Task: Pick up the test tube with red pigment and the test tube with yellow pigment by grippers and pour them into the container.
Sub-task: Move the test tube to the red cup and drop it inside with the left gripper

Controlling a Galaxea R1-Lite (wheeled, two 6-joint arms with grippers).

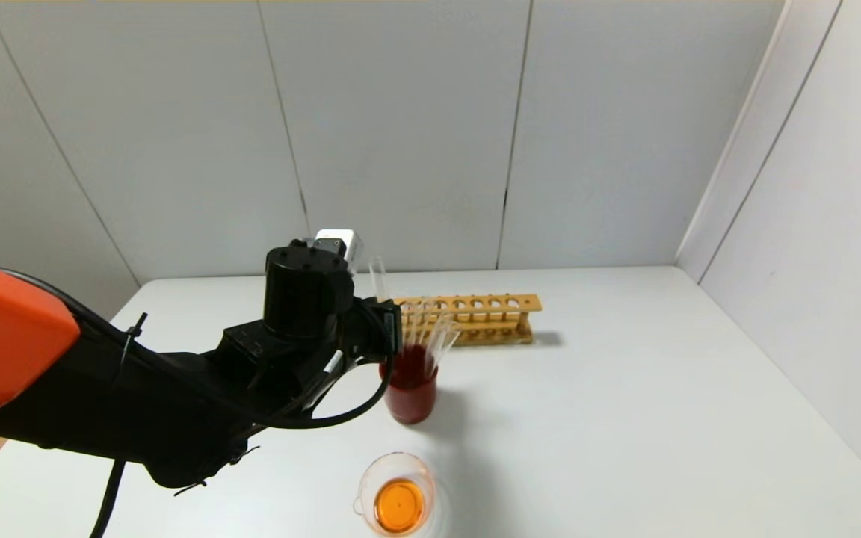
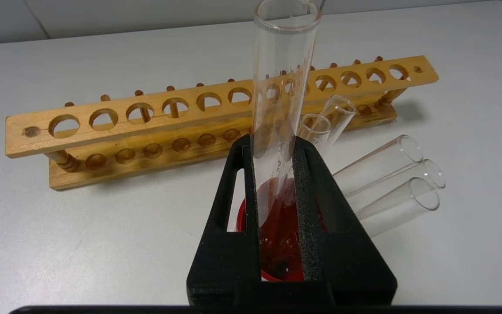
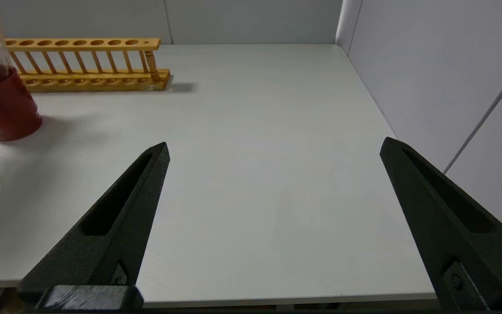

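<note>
The left gripper (image 2: 277, 183) is clamped tight on a clear tube (image 2: 283, 87) over the red cup (image 1: 409, 396) — its pigment isn't visible. The glass dish (image 1: 397, 495), at six o'clock of the cup, already holds orange liquid. Next, I'd judge: set the tube down. The right gripper (image 3: 273, 152) idles, jaws wide.

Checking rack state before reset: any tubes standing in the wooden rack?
No. In the left wrist view every hole of the wooden rack shows empty; the loose tubes lean out of the red cup instead.
</note>
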